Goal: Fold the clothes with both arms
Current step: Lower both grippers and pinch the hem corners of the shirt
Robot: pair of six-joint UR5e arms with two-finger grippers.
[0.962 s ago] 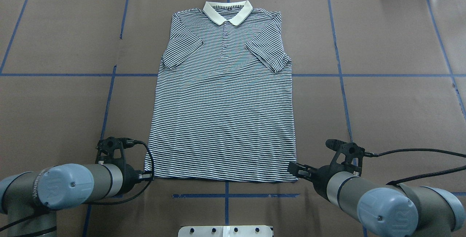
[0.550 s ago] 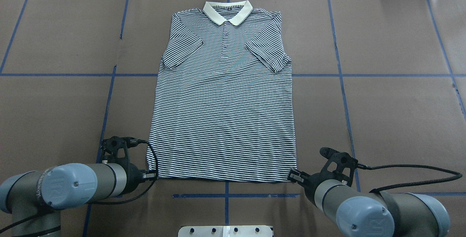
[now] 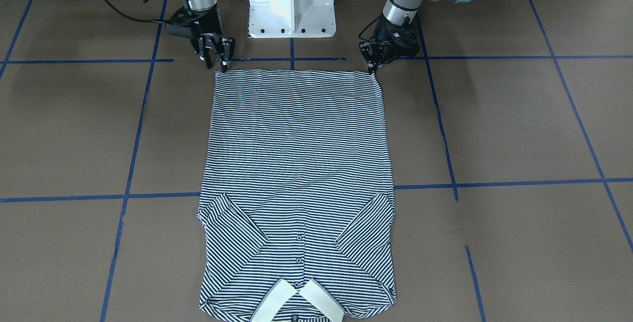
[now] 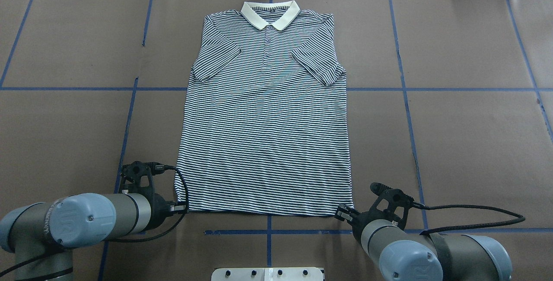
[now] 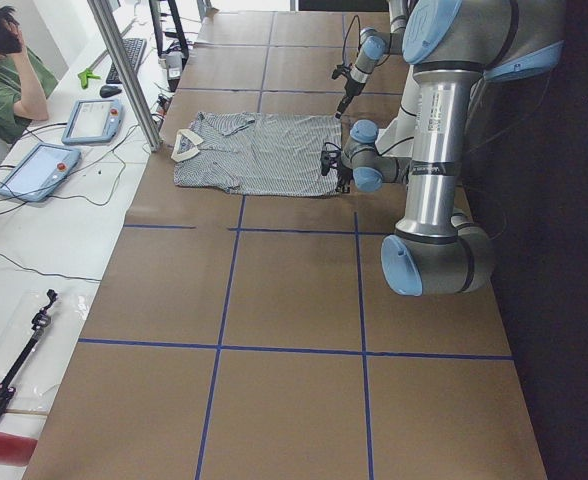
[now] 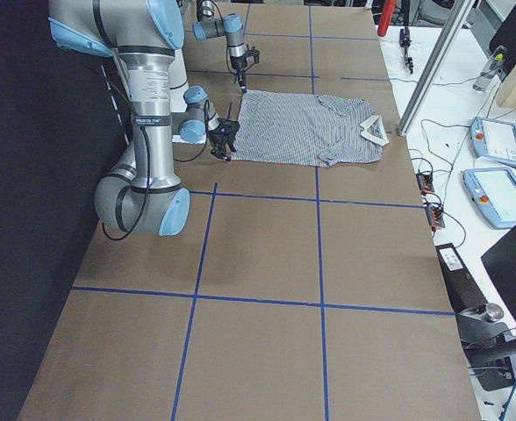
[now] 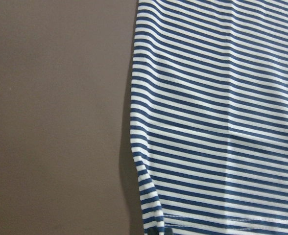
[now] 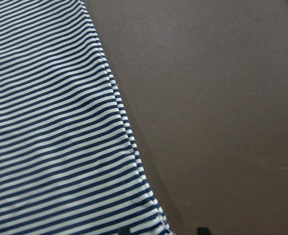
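1. Evidently, the right gripper (image 3: 221,66) is held open at one corner of the shirt's hem. In its wrist view two dark fingertips (image 8: 201,231) are seen apart with the corner lying between them, and nothing is gripped yet.
2. The left gripper (image 3: 372,68) is set at the other hem corner, closed on the cloth. Only one dark speck is seen at the bottom edge of its wrist view.
3. The shirt (image 3: 296,134) is spread flat and face up on the table (image 3: 519,124), with the hem nearest the robot and the collar (image 4: 270,13) at the far end. Both sleeves (image 4: 216,58) are already turned in over the chest, and the body is not yet folded.
4. The step in hand is judged to be the taking of the two hem corners, ahead of a fold along the shirt's length.
5. For the next move, both layers of cloth should be pinched firmly at each corner. The corners should then be lifted together and carried towards the collar at an even pace, so that the hem is laid down square. If one corner were let slip, a skewed fold would be likely.
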